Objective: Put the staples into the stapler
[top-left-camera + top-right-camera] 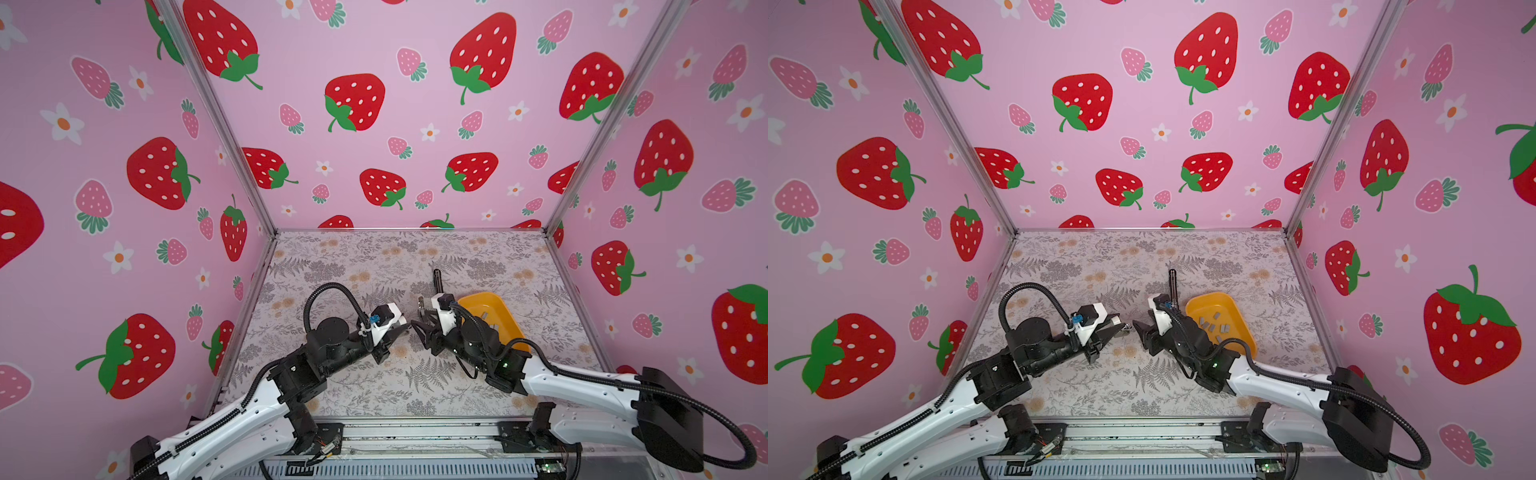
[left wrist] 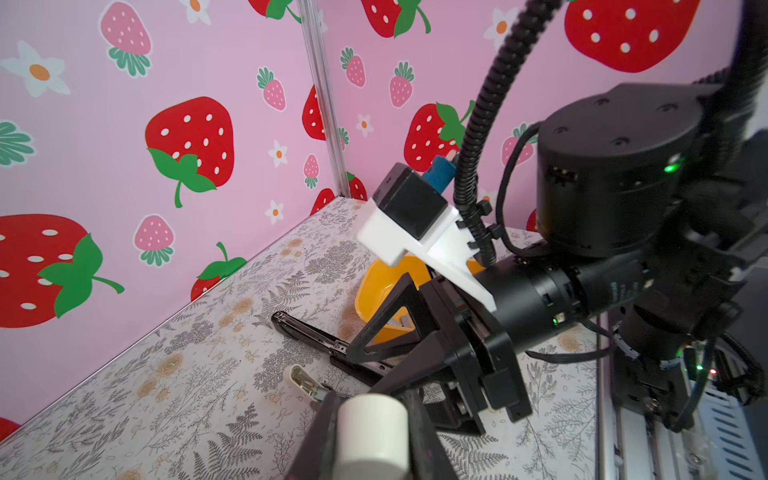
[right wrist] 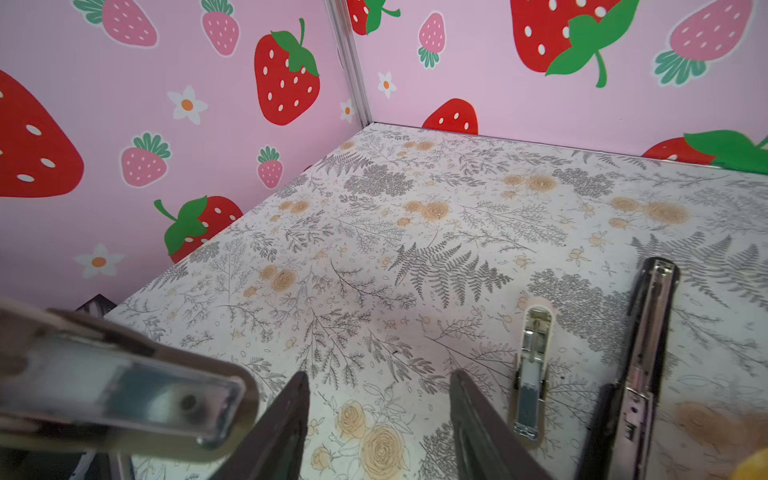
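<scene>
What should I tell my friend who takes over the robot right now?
Left gripper: shut on a clear stapler, held in the middle of the scene.
Right gripper: open and empty, facing the clear stapler.
Staples: every strip in view lies loose in the yellow tray, on the right.
A small pale stapler and a black stapler lie opened flat on the table.
Done: one stapler is picked up. Whether it holds staples cannot be told.
Left: take a strip from the tray and load it.
</scene>
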